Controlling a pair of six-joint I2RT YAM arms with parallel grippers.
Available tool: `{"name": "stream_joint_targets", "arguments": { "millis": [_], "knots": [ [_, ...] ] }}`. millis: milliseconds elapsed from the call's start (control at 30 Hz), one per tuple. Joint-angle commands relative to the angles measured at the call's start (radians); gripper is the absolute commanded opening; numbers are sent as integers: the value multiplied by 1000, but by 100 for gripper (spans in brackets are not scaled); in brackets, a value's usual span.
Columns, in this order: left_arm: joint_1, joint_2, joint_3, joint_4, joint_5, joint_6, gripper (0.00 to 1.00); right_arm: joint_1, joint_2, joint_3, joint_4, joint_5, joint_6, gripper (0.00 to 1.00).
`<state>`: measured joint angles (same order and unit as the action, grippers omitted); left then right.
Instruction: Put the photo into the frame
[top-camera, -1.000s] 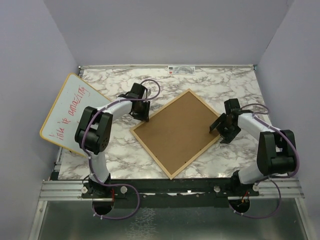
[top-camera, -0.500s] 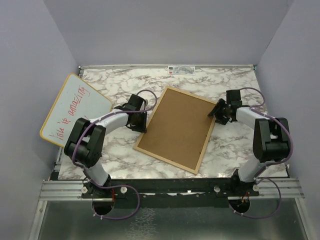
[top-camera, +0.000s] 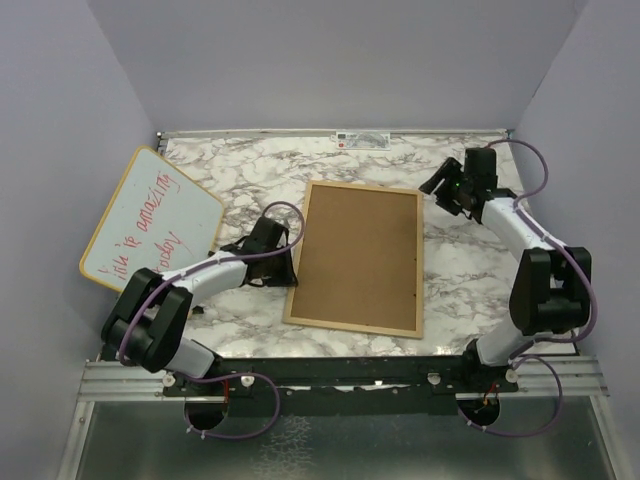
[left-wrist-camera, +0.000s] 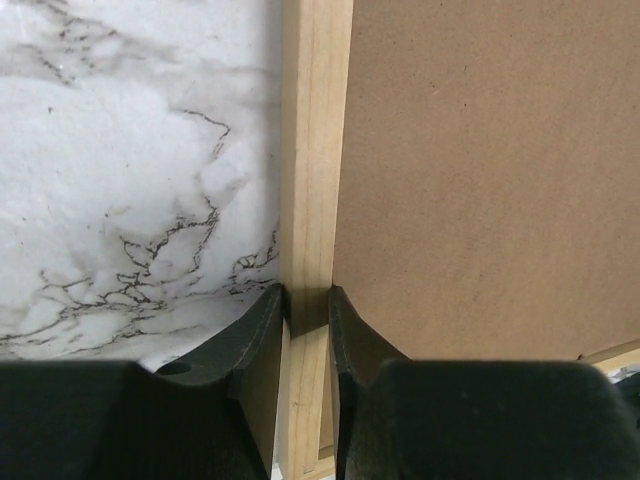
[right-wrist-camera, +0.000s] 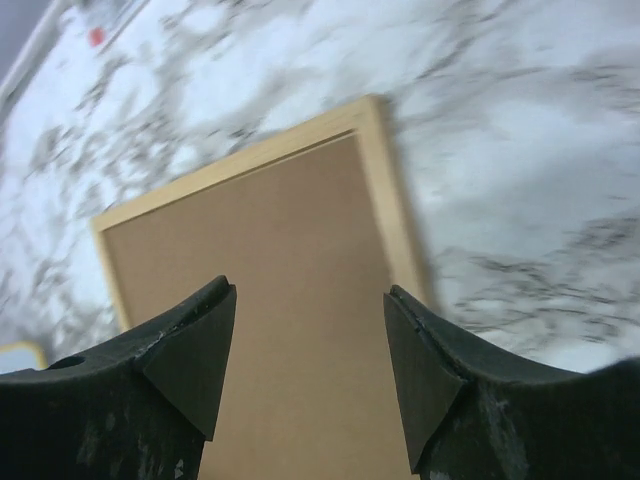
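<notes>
The frame lies flat in the middle of the table, a thin light-wood rim around a brown backing board. My left gripper is shut on its left rail. The left wrist view shows both fingers pressed against the frame's rail, with the backing board to the right. My right gripper hangs open just beyond the frame's far right corner, holding nothing. From the right wrist, the frame's rim and backing board lie below the open right gripper. The photo is hidden.
A round-cornered whiteboard with red handwriting leans at the table's left edge, close behind my left arm. Marble tabletop shows right of the frame. Purple walls close in the back and both sides.
The frame has swung counter-clockwise from a diamond position to nearly square with the table. My left gripper moved nearer with its rail. My right gripper moved toward the far right corner.
</notes>
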<state>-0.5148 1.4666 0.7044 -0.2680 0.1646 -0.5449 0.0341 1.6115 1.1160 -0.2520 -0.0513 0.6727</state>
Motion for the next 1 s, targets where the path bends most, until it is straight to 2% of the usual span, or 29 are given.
{"name": "stream_joint_targets", "arguments": {
  "millis": [0,133,300,533,967],
  "knots": [
    [-7,-39,-83,-35,-32,-90,28,84,37,-19,88,-326,35,65],
    [-7,-92,-135,-4,-34,-120,42,235,76,-71,257,-449,122,61],
    [-7,-134,-173,3,-25,-147,46,398,168,-64,419,-550,206,56],
    [-10,-145,-205,-48,-41,-197,32,556,279,-64,544,-573,314,41],
    [-45,-9,-206,-148,-156,-245,12,658,368,-90,603,-592,335,32]
  ]
}}
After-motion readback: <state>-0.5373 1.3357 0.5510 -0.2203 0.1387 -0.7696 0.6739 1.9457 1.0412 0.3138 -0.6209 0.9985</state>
